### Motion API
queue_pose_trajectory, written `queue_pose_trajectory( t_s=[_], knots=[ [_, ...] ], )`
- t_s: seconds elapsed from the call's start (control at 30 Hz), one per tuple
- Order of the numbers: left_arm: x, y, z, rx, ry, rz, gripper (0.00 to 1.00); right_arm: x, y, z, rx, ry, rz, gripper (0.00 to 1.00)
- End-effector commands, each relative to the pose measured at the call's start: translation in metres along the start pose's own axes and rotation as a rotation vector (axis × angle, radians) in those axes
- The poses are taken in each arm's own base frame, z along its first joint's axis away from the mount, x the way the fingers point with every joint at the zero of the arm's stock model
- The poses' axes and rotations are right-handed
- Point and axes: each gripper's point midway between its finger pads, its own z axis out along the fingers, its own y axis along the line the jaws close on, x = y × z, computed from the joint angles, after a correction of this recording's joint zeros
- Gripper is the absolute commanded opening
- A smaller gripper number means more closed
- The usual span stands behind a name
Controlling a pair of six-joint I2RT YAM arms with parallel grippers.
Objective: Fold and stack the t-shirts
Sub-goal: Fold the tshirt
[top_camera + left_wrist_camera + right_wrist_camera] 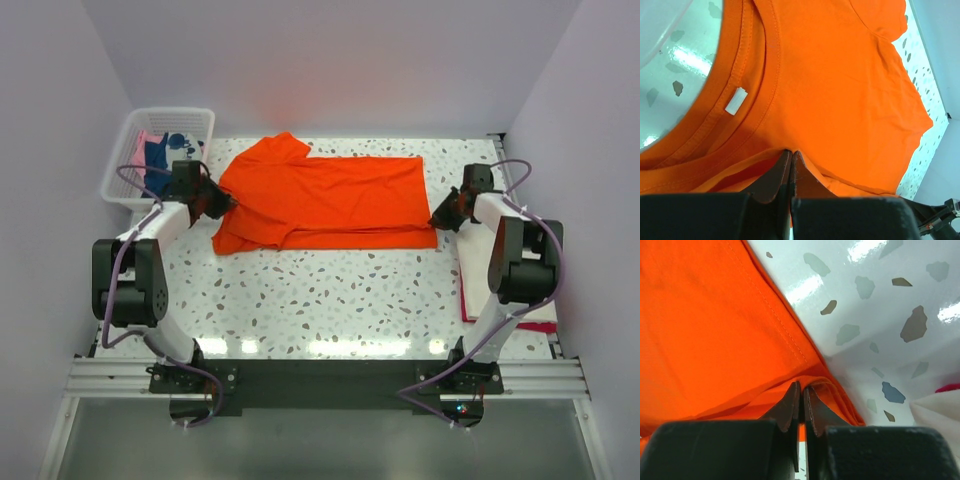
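Note:
The bright orange t-shirt [325,200] lies spread across the far middle of the table, partly folded lengthwise. My left gripper [222,203] is shut on its left end by the collar; the left wrist view shows the closed fingers [777,175] pinching orange cloth [840,90] below the neck label. My right gripper [440,219] is shut on the shirt's right hem corner; the right wrist view shows the fingers [790,407] clamped on folded orange cloth [705,330]. Navy and pink shirts [157,155] sit in the basket. Cream-white and red shirts [470,280] lie under my right arm.
A white mesh basket [128,150] stands at the far left corner. The speckled table [330,290] runs to a metal rail at its near edge. Walls close in the left, far and right sides.

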Motion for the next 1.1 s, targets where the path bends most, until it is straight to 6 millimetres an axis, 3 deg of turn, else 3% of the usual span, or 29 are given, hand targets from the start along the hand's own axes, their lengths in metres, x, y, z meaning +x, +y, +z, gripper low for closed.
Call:
queue_pose_trajectory(
  t_s=[0.0,0.3,0.37,0.43,0.47,0.5,0.53,0.57,0.63,0.7,0.77,0.8,0.83,0.87,0.9,0.93,0.97,1.07],
  knots=[
    [-0.020,-0.027,0.000,0.083,-0.045,0.030,0.00,-0.023,0.018,-0.002,-0.061,-0.054,0.007,0.00],
    [-0.023,-0.031,0.013,0.091,-0.028,0.035,0.00,-0.027,0.018,0.004,-0.059,-0.048,0.020,0.00],
    [-0.024,-0.036,0.017,0.109,-0.024,0.042,0.00,-0.029,0.020,0.004,-0.069,-0.047,0.022,0.07],
    [-0.026,-0.040,0.020,0.123,-0.010,0.063,0.01,-0.031,0.022,0.002,-0.072,-0.047,0.016,0.23],
    [-0.032,-0.048,0.019,0.146,-0.020,0.076,0.08,-0.038,0.027,-0.003,-0.086,-0.061,0.012,0.42],
    [-0.036,-0.053,0.019,0.169,-0.021,0.104,0.16,-0.038,0.027,-0.005,-0.081,-0.054,0.001,0.50],
    [-0.035,-0.051,0.018,0.152,-0.003,0.108,0.34,-0.039,0.029,-0.009,-0.083,-0.054,-0.007,0.55],
    [-0.043,-0.056,0.014,0.153,-0.021,0.122,0.42,-0.045,0.035,-0.018,-0.098,-0.071,-0.019,0.67],
    [-0.049,-0.055,0.000,0.131,-0.064,0.152,0.56,-0.045,0.033,-0.028,-0.069,-0.085,-0.039,0.72],
    [-0.046,-0.047,-0.017,0.098,-0.086,0.149,0.59,-0.043,0.028,-0.044,-0.042,-0.111,-0.046,0.71],
    [-0.037,-0.019,-0.023,0.004,-0.090,0.127,0.59,-0.025,0.019,-0.047,-0.026,-0.095,-0.047,0.69],
    [-0.034,-0.016,-0.037,-0.009,-0.103,0.118,0.57,-0.023,0.021,-0.057,-0.034,-0.118,-0.052,0.68],
    [-0.034,-0.004,-0.041,-0.054,-0.128,0.107,0.57,-0.007,0.012,-0.054,-0.020,-0.097,-0.049,0.67],
    [-0.021,0.015,-0.042,-0.096,-0.112,0.094,0.56,-0.002,0.009,-0.056,-0.014,-0.100,-0.049,0.66],
    [-0.020,0.015,-0.054,-0.088,-0.136,0.089,0.55,0.002,0.013,-0.059,-0.028,-0.116,-0.060,0.63],
    [-0.020,0.026,-0.059,-0.124,-0.158,0.083,0.53,0.012,0.004,-0.055,-0.006,-0.102,-0.059,0.62],
    [-0.011,0.044,-0.060,-0.170,-0.158,0.078,0.51,0.015,0.002,-0.055,-0.003,-0.103,-0.062,0.61],
    [0.003,0.062,-0.066,-0.195,-0.148,0.076,0.47,0.026,-0.004,-0.049,0.003,-0.081,-0.062,0.58]
  ],
)
